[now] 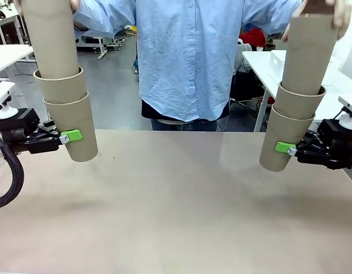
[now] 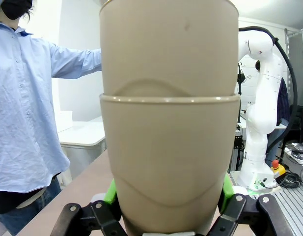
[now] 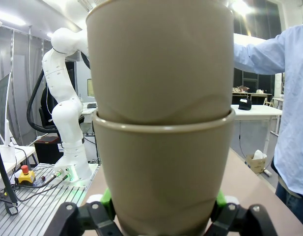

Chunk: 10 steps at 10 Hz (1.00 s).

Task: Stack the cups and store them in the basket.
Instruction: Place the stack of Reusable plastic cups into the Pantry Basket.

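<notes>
Two stacks of three tan paper cups hang above the table. My left gripper (image 1: pixel 77 137) is shut on the bottom cup (image 1: pixel 73 123) of the left stack, green pads on both sides of it. My right gripper (image 1: pixel 281 148) is shut on the bottom cup (image 1: pixel 283 137) of the right stack. The person's hand (image 1: pixel 342 16) holds the top cup (image 1: pixel 312 48) on the right, and the top left cup (image 1: pixel 50 34) reaches the picture's upper edge. The left wrist view has the held cup (image 2: pixel 168 157) between the pads, and so does the right wrist view, cup (image 3: pixel 163 167). The basket is out of view.
The brown table (image 1: pixel 176 205) lies bare under both stacks. The person in a light blue shirt (image 1: pixel 187 57) stands at the far edge, arms spread to both stacks. White tables stand behind on both sides.
</notes>
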### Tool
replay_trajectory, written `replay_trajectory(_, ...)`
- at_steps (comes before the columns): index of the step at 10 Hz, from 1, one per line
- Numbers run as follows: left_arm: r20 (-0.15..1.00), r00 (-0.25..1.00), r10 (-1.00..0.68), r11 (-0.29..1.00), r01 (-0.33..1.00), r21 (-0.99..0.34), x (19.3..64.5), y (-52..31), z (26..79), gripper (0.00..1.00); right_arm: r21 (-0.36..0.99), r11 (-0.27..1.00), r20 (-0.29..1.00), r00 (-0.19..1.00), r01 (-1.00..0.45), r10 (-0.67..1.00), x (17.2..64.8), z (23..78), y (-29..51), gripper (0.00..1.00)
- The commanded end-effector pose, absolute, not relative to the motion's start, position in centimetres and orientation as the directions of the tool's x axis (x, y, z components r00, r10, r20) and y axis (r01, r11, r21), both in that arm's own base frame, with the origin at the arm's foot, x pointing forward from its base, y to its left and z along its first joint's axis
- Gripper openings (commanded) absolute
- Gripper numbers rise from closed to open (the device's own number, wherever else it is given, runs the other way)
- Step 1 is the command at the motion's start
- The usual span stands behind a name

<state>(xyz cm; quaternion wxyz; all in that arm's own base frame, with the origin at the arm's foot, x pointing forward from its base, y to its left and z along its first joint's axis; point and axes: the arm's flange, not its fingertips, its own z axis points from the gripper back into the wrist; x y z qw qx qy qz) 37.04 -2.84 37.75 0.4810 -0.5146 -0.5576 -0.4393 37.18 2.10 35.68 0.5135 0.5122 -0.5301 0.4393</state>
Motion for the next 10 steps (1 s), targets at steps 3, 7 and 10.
replay_trajectory(3, 0.988, -0.023, 0.151, 0.085, 0.996, 0.010, 37.00, -2.83, 37.94, 0.86, 0.051, 0.091, 0.995, 0.043, -0.995, -0.092, 37.19, 35.99, 2.10, 0.85)
replay_trajectory(7, 0.988, -0.023, 0.151, 0.085, 0.996, 0.010, 37.00, -2.83, 37.94, 0.86, 0.051, 0.091, 0.995, 0.043, -0.995, -0.092, 37.19, 35.99, 2.10, 0.85)
replay_trajectory(10, 0.988, -0.023, 0.151, 0.085, 0.996, 0.010, 37.00, -2.83, 37.94, 0.86, 0.051, 0.091, 0.995, 0.043, -0.995, -0.092, 37.19, 35.99, 2.10, 0.85)
